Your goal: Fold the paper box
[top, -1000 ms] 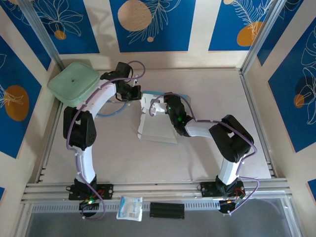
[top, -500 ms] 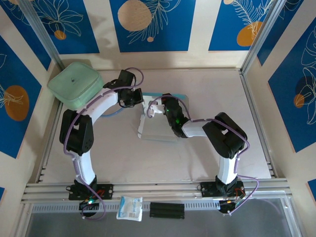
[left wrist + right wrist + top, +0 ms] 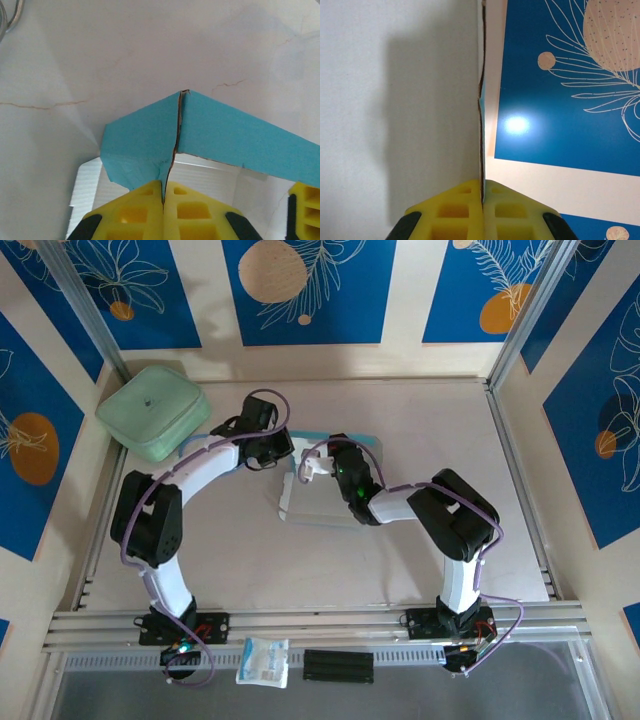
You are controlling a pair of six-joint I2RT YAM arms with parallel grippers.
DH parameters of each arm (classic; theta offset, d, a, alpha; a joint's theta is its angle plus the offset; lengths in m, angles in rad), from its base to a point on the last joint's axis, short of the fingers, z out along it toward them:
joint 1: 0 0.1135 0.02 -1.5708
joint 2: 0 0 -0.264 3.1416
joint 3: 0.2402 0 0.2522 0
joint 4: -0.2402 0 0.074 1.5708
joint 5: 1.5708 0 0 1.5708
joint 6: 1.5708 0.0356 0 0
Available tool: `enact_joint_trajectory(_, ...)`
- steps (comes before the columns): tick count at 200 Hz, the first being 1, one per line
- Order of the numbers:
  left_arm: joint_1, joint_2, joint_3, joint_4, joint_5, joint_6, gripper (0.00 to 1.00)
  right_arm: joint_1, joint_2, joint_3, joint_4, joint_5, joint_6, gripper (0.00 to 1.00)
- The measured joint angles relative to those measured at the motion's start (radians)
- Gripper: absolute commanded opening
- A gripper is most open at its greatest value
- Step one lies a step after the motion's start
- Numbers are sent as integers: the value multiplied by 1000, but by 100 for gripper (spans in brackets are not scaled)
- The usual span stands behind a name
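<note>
The paper box (image 3: 318, 502) is pinched tight in the middle of the table (image 3: 420, 560) by the left gripper (image 3: 163, 192) and right gripper (image 3: 483, 187). Its thin, bendy card is best held by the flap edges

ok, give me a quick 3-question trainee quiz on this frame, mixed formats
1. True or false: the left hand and the right hand are each shut on an edge of the paper box.
2. What sits at the far-left corner of the table? A) a pale green case B) a red cup C) a roll of tape
3. Fill in: in the left wrist view, the box flaps ahead of the hand are coloured ____.
Key: 1 true. 2 A. 3 blue.
</note>
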Motion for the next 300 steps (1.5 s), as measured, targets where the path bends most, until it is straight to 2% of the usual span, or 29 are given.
enact_joint_trajectory(69,-30,-69,-136,80,11,-40,13,32,-26,-111,103,11,11,0)
enact_joint_trajectory(114,-50,-78,-222,79,60,-34,28,53,-27,-136,136,29,11,0)
enact_joint_trajectory(130,-51,-89,-225,79,62,-15,31,57,-27,-144,148,36,17,0)
enact_joint_trajectory(169,-51,-214,-225,88,57,77,42,59,-27,-146,150,40,34,0)
enact_joint_trajectory(190,-37,-321,-227,89,49,207,49,59,-27,-146,150,40,34,0)
enact_joint_trajectory(217,20,-398,-182,39,48,476,48,59,-34,-146,138,39,34,0)
enact_joint_trajectory(256,86,-267,-31,-108,58,888,44,59,-45,-144,114,32,40,0)
enact_joint_trajectory(279,87,-185,-33,-130,102,1036,43,58,-45,-142,109,31,42,0)
enact_joint_trajectory(300,87,-147,-68,-100,142,1112,41,58,-47,-143,107,29,43,0)
